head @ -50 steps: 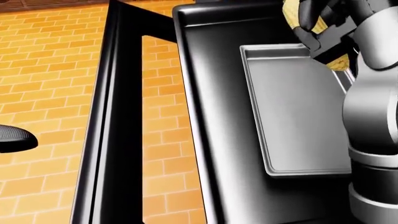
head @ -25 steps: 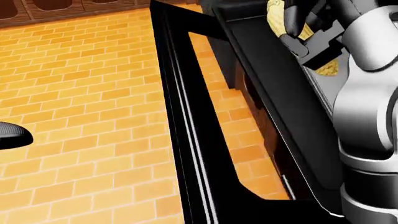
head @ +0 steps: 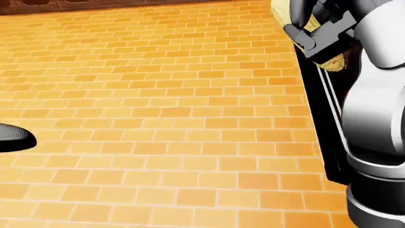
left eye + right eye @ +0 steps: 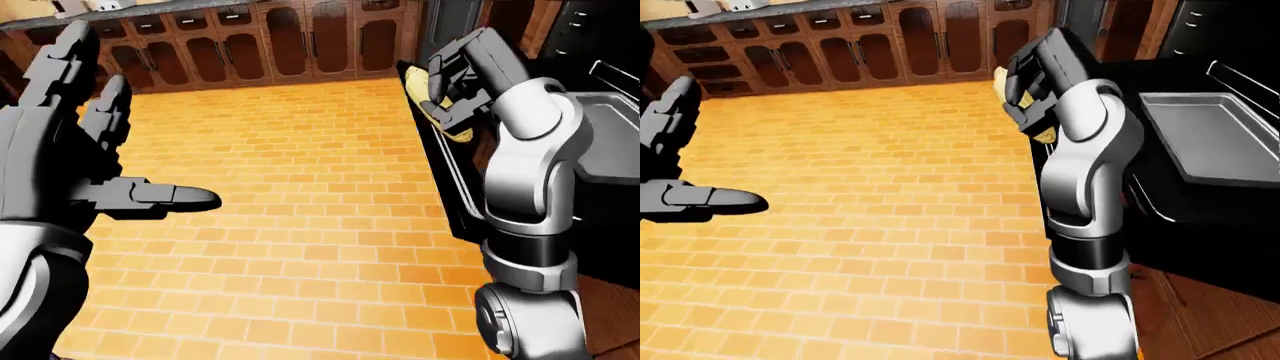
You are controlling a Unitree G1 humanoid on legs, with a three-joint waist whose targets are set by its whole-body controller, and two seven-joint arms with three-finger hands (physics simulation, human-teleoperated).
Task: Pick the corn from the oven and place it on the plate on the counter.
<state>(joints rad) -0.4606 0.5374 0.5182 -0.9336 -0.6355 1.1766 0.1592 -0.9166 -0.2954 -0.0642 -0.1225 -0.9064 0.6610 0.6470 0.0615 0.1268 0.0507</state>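
The yellow corn is held in my right hand, whose dark fingers are shut round it at the upper right of the left-eye view; its ends show above and below the fingers. It hangs over the orange brick floor, beside the open black oven door. My left hand stands open at the left, fingers spread and holding nothing. No plate shows in any view.
The grey baking tray lies on the pulled-out oven rack at the right of the right-eye view. Dark wood cabinets line the top. Orange brick floor fills the head view.
The camera has swung left: the oven door and tray slid out of the head view to the right and floor now fills it. The corn stays in my right hand.
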